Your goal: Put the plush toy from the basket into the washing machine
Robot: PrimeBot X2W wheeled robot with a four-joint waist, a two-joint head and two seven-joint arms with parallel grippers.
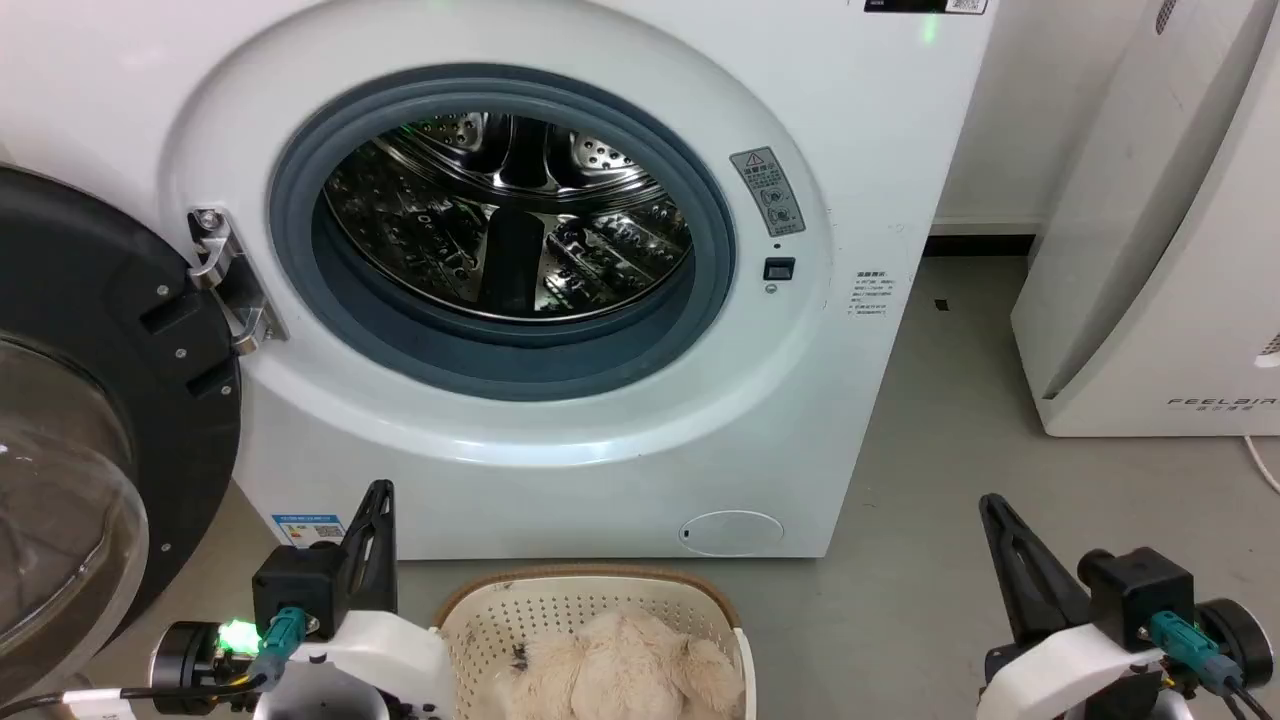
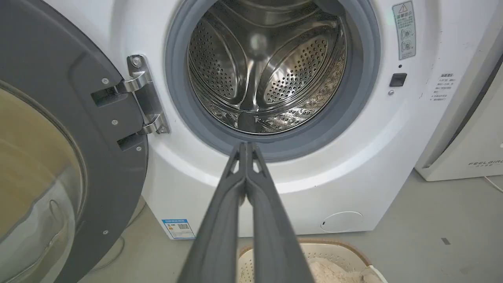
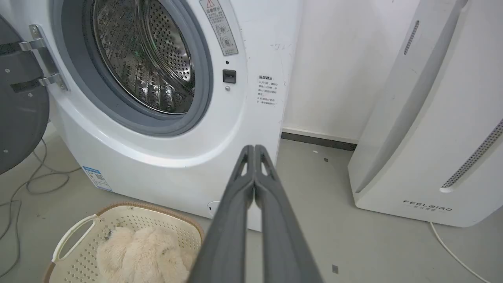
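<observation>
In the head view the plush toy (image 1: 620, 670) lies in the basket (image 1: 590, 578) at 6 o'clock. The bottom edge cuts off both, so only a cream fluffy mound shows below the woven-look brown rim. Its face, limbs and tag cannot be made out. The left gripper (image 1: 381, 492) rises at 7 o'clock, and its pale wrist hides the basket's left side. The right gripper (image 1: 990, 503) rises at 5 o'clock, well apart from the basket.

In the left wrist view the left gripper (image 2: 246, 144) has its two fingers pressed together along their length, holding nothing. The right wrist view shows the right gripper (image 3: 254, 147) the same way, closed and empty. There its fingers cover the basket's right side, and one white handle (image 3: 72, 234) shows at the left.

The washing machine (image 1: 850, 150) fills 12 o'clock in the head view, its top cut off. The port is uncovered, showing the steel drum (image 1: 510, 215), with nothing visible in the part that shows. The black-framed glass door (image 1: 90, 400) stands swung wide at 9 o'clock, cropped by the left edge and hung on a metal hinge (image 1: 225, 290).

There is one toy, one basket, one washer and two grippers. One white FEELAIR appliance (image 1: 1150, 250) stands at 3 o'clock on the grey floor (image 1: 930, 480). One white cable (image 3: 448, 243) and loops of grey cable (image 3: 35, 184) also lie on the floor.
</observation>
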